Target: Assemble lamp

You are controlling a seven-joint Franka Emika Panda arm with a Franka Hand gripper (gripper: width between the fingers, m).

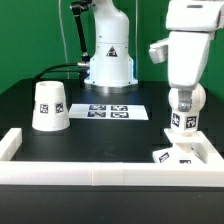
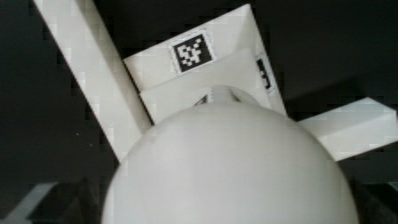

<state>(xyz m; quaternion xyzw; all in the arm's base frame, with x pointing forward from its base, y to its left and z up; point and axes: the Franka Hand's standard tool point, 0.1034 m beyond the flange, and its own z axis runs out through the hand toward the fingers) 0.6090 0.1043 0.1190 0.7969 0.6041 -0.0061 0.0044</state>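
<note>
The ball-shaped white bulb (image 1: 180,120) stands upright at the exterior view's right, just above the flat square base (image 1: 172,154), which lies by the right corner of the rails. My gripper (image 1: 184,108) hangs straight down over the bulb, open, its jaws on either side of the ball. In the wrist view the bulb (image 2: 222,160) fills the foreground and my fingertips show at the bottom corners. Beyond it lies the base (image 2: 205,60) with its tag. Whether the bulb's stem sits in the base is hidden. The cone-shaped shade (image 1: 48,105) stands apart at the exterior view's left.
White border rails (image 1: 100,170) run along the front and both sides; one rail (image 2: 98,90) lies right beside the base. The marker board (image 1: 110,112) lies mid-table. The arm's pedestal (image 1: 108,60) stands at the back.
</note>
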